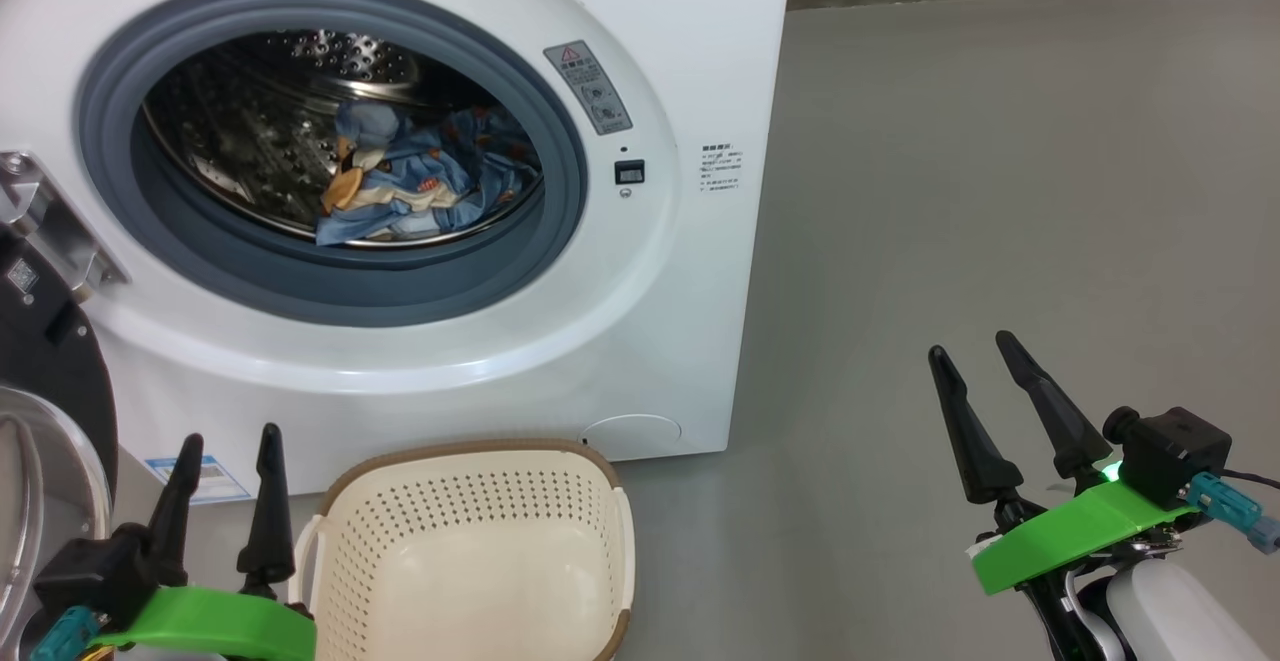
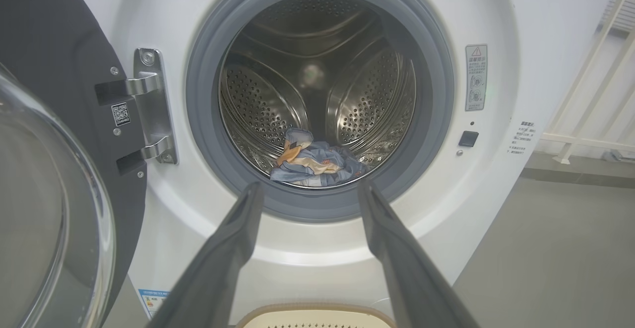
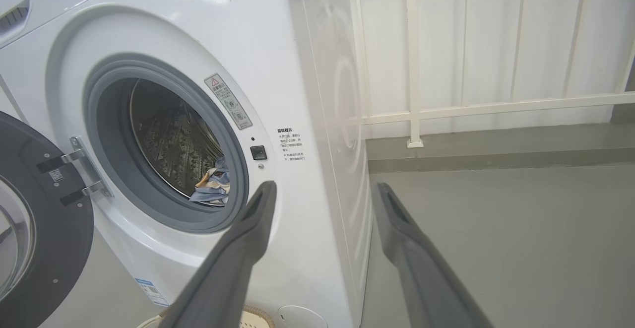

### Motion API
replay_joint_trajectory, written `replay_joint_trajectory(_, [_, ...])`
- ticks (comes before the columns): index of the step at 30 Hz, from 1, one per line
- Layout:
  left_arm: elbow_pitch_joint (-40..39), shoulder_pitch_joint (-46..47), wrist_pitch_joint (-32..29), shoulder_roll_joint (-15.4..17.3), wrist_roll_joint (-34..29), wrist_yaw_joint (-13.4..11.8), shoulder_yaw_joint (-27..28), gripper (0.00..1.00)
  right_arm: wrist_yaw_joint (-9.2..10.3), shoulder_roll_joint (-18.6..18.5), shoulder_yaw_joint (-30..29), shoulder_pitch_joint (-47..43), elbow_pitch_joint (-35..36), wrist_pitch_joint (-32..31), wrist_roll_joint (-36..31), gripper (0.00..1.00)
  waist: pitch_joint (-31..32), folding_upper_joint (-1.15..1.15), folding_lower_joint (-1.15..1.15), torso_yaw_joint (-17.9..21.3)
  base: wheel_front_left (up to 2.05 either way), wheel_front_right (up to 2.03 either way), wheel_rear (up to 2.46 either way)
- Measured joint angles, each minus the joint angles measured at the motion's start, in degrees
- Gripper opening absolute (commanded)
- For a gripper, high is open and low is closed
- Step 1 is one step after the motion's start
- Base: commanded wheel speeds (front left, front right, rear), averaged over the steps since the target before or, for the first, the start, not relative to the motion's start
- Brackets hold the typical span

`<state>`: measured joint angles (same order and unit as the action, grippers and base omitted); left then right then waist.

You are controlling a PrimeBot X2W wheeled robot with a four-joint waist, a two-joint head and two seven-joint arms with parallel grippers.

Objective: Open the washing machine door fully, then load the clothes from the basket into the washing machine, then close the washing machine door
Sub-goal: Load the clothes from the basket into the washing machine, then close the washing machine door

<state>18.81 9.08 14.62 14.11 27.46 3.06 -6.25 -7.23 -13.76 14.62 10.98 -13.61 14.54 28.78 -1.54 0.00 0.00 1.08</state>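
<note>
Left of the washer (image 1: pixel 660 271), door (image 1: pixel 55 371) hangs open, clothes (image 1: pixel 420 181) in the drum (image 1: pixel 250 141), basket (image 1: pixel 470 446) in front empty, left gripper (image 1: pixel 230 436) & right gripper (image 1: pixel 970 344) both spread w/ nothing held, and the door's prob stiff w/ a slick rim, so push its outer edge, not the glass.

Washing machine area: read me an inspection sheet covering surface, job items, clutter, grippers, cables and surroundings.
Surface: smooth grey floor.
Job's things: white washing machine with its drum exposed; washing machine door swung open on its left-side hinge; clothes bundled inside the drum; basket on the floor in front of the machine, no clothes in the part that shows.
Clutter: nothing seen.
Grippers: left gripper open, left of the basket; right gripper open over the floor; both hold nothing.
Cables: teal plug and a dark lead at the right wrist.
Surroundings: white railing right of the machine.
</note>
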Motion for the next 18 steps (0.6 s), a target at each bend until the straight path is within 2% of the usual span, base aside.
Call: replay_joint_trajectory(18, [1.0,-0.2,0.0,-2.1,-2.4,1.3,3.0,1.00,0.00,-0.1,0.4,0.0,-0.3,0.0,0.1,1.00,-0.2,0.00,0.00,0.8,0.00,0.00,0.00])
